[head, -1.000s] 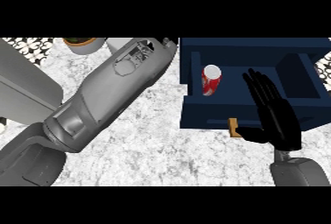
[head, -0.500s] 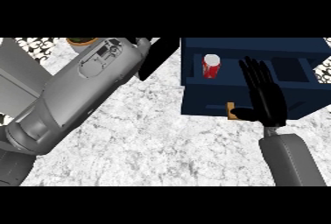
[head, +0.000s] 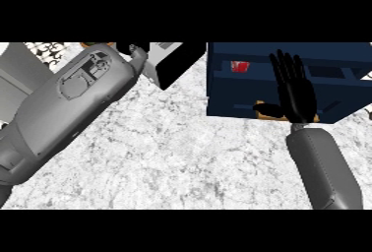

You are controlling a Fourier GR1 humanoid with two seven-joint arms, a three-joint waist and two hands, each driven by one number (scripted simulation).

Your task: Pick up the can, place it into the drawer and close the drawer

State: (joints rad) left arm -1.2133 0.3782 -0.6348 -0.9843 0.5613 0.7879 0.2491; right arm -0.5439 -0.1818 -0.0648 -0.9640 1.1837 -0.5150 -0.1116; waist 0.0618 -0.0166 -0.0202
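Red can [head: 239, 66] sits in the drawer [head: 225, 93]; the right hand [head: 294, 96], fingers straight at twelve o'clock, may slip past the front.

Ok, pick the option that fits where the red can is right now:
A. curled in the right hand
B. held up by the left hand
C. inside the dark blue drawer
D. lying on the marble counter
C: the red can sits inside the dark blue drawer, while the right hand is flat and open over the drawer's front, holding nothing.
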